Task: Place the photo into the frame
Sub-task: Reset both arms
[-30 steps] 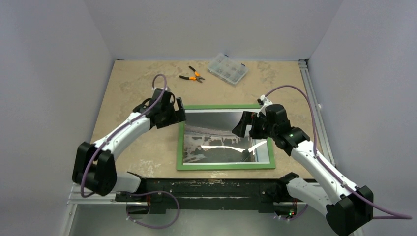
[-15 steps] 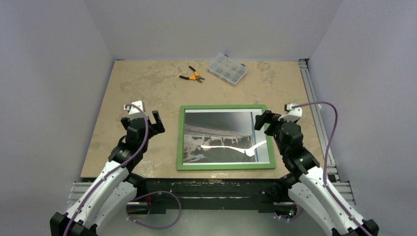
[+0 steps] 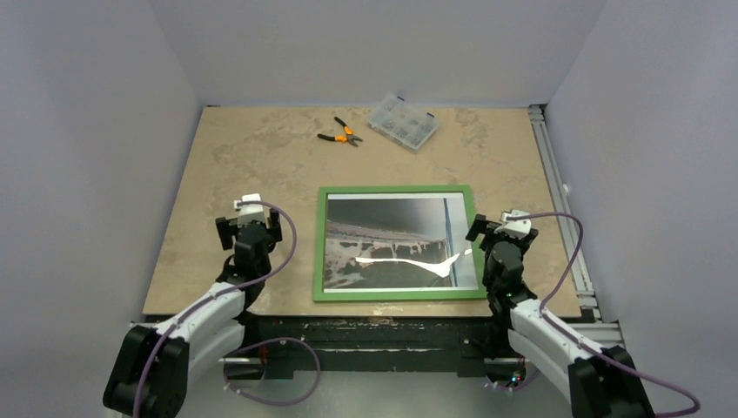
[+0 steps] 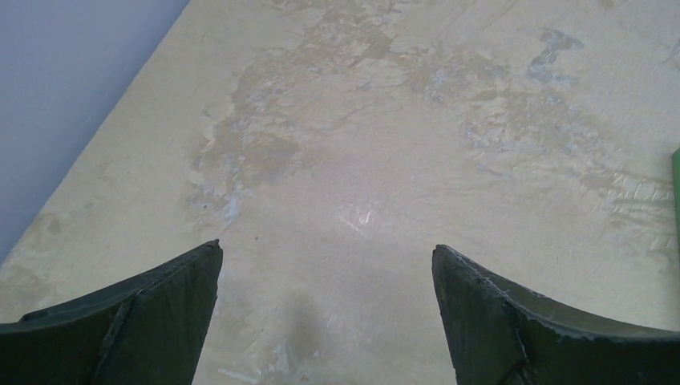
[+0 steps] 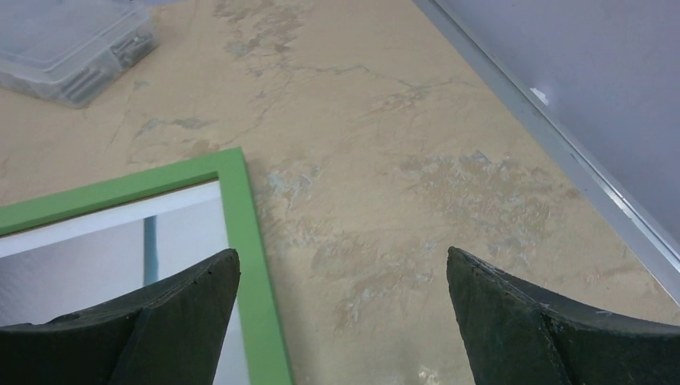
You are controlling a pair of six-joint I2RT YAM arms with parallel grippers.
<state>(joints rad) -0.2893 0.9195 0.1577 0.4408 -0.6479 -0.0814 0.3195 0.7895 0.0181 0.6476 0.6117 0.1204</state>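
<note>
The green frame point(image 3: 397, 295) lies flat, front up, at the table's middle near the front edge. The dark grey-and-white photo point(image 3: 383, 239) shows inside it behind the glossy pane, with glare streaks across it. My left gripper point(image 3: 249, 225) is open and empty over bare table, left of the frame. In the left wrist view point(image 4: 327, 257) only a green sliver of the frame point(image 4: 676, 172) shows at the right edge. My right gripper point(image 3: 502, 229) is open and empty just right of the frame's right side. In the right wrist view point(image 5: 343, 261) its left finger overlaps the frame's right rail point(image 5: 240, 216).
Orange-handled pliers point(image 3: 341, 134) and a clear parts box point(image 3: 402, 122) lie at the back of the table; the box also shows in the right wrist view point(image 5: 72, 44). A metal rail point(image 3: 557, 200) runs along the table's right edge. Grey walls enclose three sides.
Both arms have moved outward, away from the frame's middle. The frame with the photo lies where it was.
</note>
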